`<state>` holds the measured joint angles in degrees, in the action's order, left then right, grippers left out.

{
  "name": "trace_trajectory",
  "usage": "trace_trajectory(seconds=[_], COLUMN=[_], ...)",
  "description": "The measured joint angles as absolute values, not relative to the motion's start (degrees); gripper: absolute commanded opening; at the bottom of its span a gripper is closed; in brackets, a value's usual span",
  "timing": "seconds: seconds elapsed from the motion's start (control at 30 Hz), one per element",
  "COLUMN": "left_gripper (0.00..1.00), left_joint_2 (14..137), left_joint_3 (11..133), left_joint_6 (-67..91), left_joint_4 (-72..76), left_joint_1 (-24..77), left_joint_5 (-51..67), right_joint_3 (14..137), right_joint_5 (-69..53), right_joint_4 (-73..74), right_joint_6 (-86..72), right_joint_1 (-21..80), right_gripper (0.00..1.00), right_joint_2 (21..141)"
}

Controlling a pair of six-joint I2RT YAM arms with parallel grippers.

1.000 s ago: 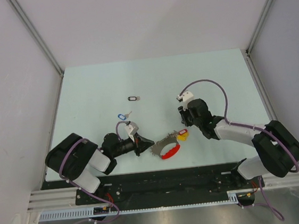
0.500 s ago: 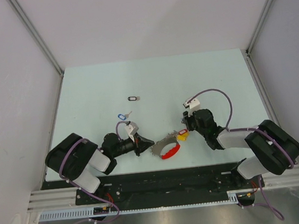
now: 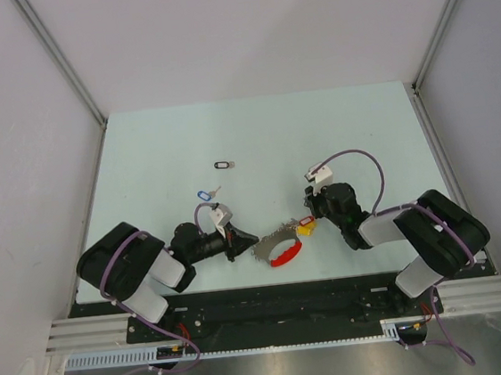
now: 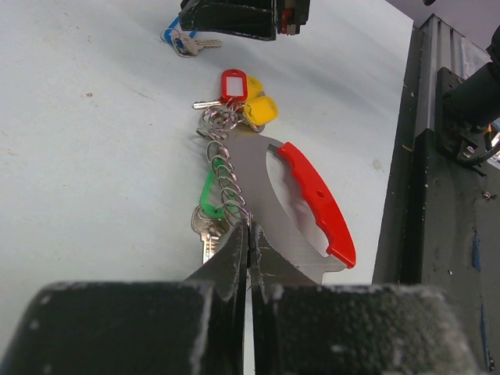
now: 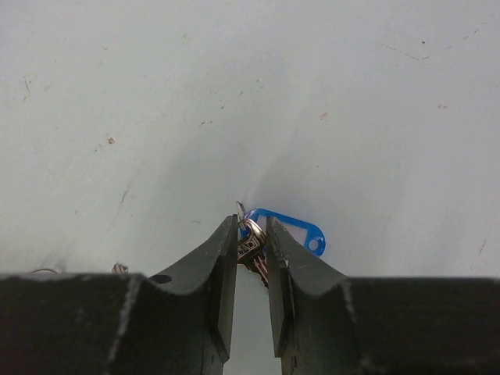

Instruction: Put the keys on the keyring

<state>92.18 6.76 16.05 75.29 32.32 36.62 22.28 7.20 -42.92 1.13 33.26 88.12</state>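
Note:
The keyring (image 3: pixel 279 245) lies near the table's front: a metal plate with a red curved band (image 4: pixel 316 199), a chain of rings, and red, yellow and green tagged keys. My left gripper (image 4: pixel 248 228) is shut on the near end of its ring chain. My right gripper (image 5: pixel 251 234) is low over the table just beyond the keyring's far end, its fingers closing on the head of a blue-tagged key (image 5: pixel 293 230). That key (image 4: pixel 183 43) also shows under the right gripper in the left wrist view. A second blue-tagged key (image 3: pixel 204 194) and a black-tagged key (image 3: pixel 222 164) lie loose on the table.
The left arm's black wrist (image 3: pixel 198 244) lies low along the table, close to the loose blue-tagged key. A black rail (image 4: pixel 437 234) runs along the table's near edge, right beside the keyring. White walls (image 3: pixel 12 132) enclose the table.
The right gripper has come down and slightly toward the keyring, and its jaws have narrowed onto the blue-tagged key. The right forearm has folded in lower. The left arm and keyring have not moved.

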Motion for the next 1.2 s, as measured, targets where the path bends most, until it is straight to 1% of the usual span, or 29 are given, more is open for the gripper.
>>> trace_trajectory(seconds=[0.43,0.93,1.2], left_gripper=[0.00,0.00,0.00], left_joint_2=[92.7,92.7,92.7], left_joint_3=[6.8,6.8,6.8], left_joint_6=[16.1,16.1,16.1], left_joint_4=[75.3,75.3,75.3], left_joint_1=[32.3,32.3,32.3], left_joint_5=[36.6,36.6,36.6], right_joint_3=[22.3,22.4,22.4], right_joint_5=[5.1,5.1,5.6], right_joint_4=[-44.9,-45.4,-45.9], right_joint_6=[1.6,1.8,2.1], right_joint_1=[33.0,33.0,33.0], right_gripper=[0.22,0.20,0.15], right_joint_2=[91.8,92.4,92.5])
